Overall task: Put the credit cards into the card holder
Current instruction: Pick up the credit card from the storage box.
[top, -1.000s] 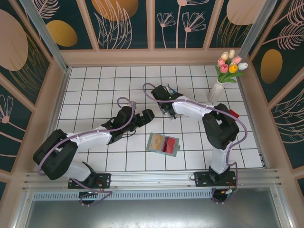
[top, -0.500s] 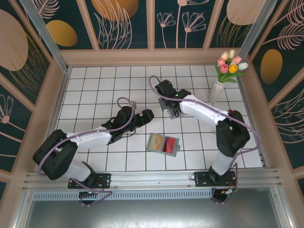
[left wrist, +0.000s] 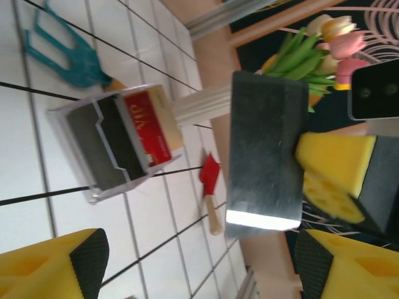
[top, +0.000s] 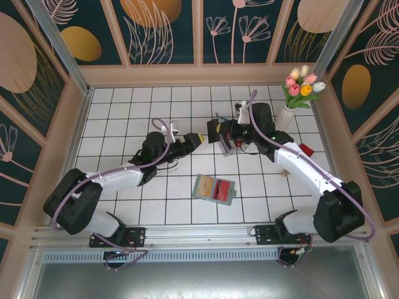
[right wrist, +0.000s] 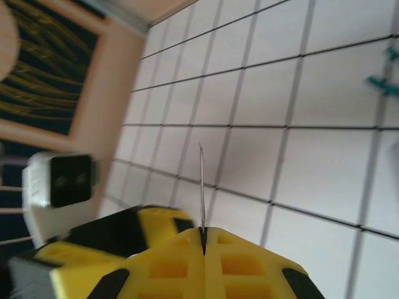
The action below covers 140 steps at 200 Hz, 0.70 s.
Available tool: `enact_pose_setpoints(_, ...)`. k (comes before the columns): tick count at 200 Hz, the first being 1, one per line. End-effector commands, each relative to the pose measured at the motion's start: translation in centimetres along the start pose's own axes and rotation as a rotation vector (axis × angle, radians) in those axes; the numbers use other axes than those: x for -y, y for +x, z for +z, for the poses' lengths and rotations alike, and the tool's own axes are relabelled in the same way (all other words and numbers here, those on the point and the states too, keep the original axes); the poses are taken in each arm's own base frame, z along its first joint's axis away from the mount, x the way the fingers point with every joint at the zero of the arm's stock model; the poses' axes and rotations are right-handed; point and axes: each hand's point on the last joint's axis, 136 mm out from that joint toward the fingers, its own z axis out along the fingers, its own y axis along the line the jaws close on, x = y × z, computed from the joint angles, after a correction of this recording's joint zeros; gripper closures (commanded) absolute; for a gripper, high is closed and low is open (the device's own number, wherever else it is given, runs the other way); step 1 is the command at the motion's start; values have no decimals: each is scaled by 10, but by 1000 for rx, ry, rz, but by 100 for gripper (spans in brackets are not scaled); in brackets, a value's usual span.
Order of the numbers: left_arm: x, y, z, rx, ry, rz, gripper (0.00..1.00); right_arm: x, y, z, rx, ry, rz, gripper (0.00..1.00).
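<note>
White tiles covered the table (top: pixel 124 112) in the top view, where the card holder (top: pixel 203 185) lay open near the front middle, a red card (top: pixel 220 189) on its right half. Beyond it, the left end effector (top: pixel 197 141) faced the right end effector (top: pixel 217 131), close but apart.

From the left wrist, the left end effector (left wrist: pixel 199 261) stood wide open and empty. Yellow fingers (left wrist: pixel 330 165) of the other arm pinched a black card (left wrist: pixel 265 156) upright before it. A clear rack (left wrist: pixel 109 146) of cards, a red trowel (left wrist: pixel 210 187) and tulips (left wrist: pixel 324 43) lay behind.

From the right wrist, the right end effector (right wrist: pixel 202 240) was clamped on the black card (right wrist: pixel 201 180), seen edge-on.
</note>
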Motion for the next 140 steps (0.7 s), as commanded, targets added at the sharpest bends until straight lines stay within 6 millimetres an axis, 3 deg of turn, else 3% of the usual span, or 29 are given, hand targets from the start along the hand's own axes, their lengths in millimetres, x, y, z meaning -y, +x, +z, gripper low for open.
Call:
enact_pose_setpoints(1, 34, -12, 5, -11, 155, 15, 27, -47, 0, -10, -27, -229, -4, 100)
enact_pose_setpoints(68, 46, -18, 3, 3, 235, -24, 66, -40, 7, -8, -49, -231, 20, 100)
enact_pose_setpoints(115, 49, -17, 1, -2, 244, -14, 85, -33, 9, -4, -63, -223, 32, 98)
enact_pose_setpoints(140, 49, -14, 2, -17, 245, -14, 89, -37, 14, -2, -94, -260, 24, 92)
